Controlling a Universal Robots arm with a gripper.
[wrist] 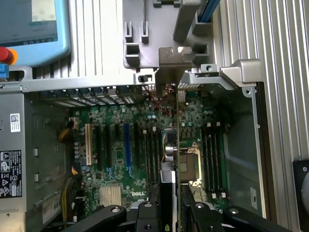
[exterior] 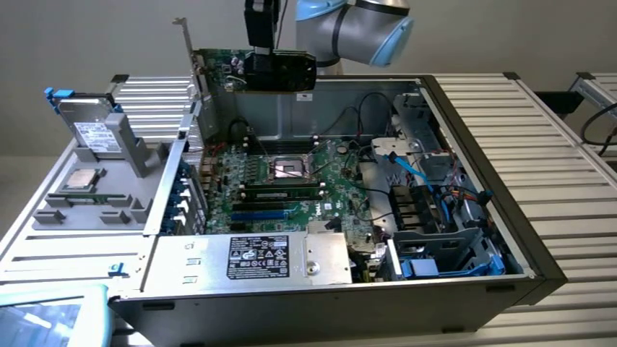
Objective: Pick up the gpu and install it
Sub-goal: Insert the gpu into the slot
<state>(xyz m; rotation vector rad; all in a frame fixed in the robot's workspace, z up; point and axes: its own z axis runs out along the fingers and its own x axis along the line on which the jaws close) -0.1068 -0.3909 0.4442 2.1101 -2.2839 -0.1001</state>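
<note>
The jaws hold the gpu above the open case.

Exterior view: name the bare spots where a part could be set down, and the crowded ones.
Free: the ribbed tabletop on the exterior view's right of the computer case, and a strip between the grey parts tray and the pendant screen. Crowded: inside the case, with motherboard and cables; the gripper holds the gpu above it.

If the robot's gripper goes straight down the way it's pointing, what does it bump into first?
Probably the motherboard, near the CPU socket; the gpu in the gripper would touch first. Depth is hard to judge.
</note>
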